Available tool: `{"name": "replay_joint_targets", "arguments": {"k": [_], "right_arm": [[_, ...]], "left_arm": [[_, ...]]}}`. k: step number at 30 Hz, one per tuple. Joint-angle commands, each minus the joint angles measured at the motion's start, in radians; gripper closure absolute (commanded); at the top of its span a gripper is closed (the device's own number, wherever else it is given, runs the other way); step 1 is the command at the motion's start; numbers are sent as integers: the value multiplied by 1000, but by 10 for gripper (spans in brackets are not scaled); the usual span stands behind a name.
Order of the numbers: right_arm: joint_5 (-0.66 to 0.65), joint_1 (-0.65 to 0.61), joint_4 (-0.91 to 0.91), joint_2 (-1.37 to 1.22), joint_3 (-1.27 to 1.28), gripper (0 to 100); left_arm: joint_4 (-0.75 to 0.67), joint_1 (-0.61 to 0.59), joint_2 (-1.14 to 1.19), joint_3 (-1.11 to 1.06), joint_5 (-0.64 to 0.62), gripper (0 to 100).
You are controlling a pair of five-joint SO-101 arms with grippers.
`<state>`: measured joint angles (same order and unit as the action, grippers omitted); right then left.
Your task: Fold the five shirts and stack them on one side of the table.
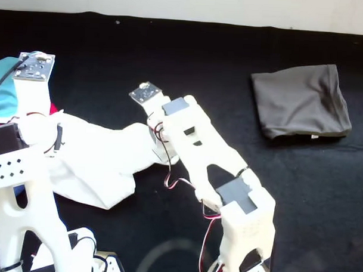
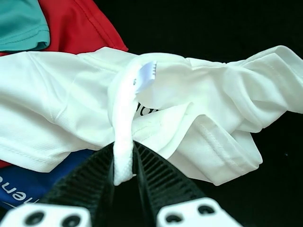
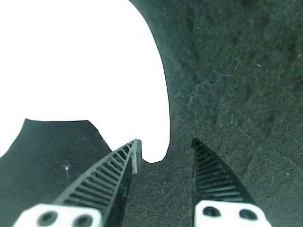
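Nearest us, the left jaws are clamped on the collar [image 2: 122, 142] of the white shirt [image 2: 61, 113], which lies crumpled and unfolded on the black counter [image 1: 172, 58] in front of the arms; the right jaws stand parted, low over the counter, with that shirt's edge just at their tips and not pinched. Beside it a teal shirt [image 2: 19, 23], a red shirt [image 2: 80, 28] and a blue shirt [image 2: 28, 184] lie heaped and unfolded; farthest off, on the right side, one grey shirt [image 1: 302, 101] lies folded, so we judge one of five done and four left
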<state>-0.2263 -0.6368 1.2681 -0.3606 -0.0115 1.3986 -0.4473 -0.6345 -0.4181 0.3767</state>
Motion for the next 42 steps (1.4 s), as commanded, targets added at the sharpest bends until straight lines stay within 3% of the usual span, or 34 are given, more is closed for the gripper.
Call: {"name": "replay_joint_targets", "arguments": {"k": [1, 7, 14, 18, 19, 29, 34, 42], "right_arm": [[-9, -21, 16, 1, -41, 833], [-89, -82, 44, -1, -39, 833], [-91, -77, 39, -7, -39, 834], [-92, -59, 36, -58, -48, 952], [-92, -51, 36, -71, -50, 995], [-87, 139, 35, -88, -148, 993], [-86, 271, 124, -88, -352, 993], [-91, 449, 271, -90, -825, 993]], "left_arm": [[-2, -4, -18, 2, 6, 991], [-2, -4, -18, 2, 6, 991], [-2, -5, -18, 2, 6, 991], [-2, -5, -18, 2, 6, 991], [-2, -5, -18, 2, 6, 991], [-2, 8, -18, 12, 0, 991], [-41, 111, -18, 45, 0, 991], [-195, 390, -18, 188, 0, 991]]}}
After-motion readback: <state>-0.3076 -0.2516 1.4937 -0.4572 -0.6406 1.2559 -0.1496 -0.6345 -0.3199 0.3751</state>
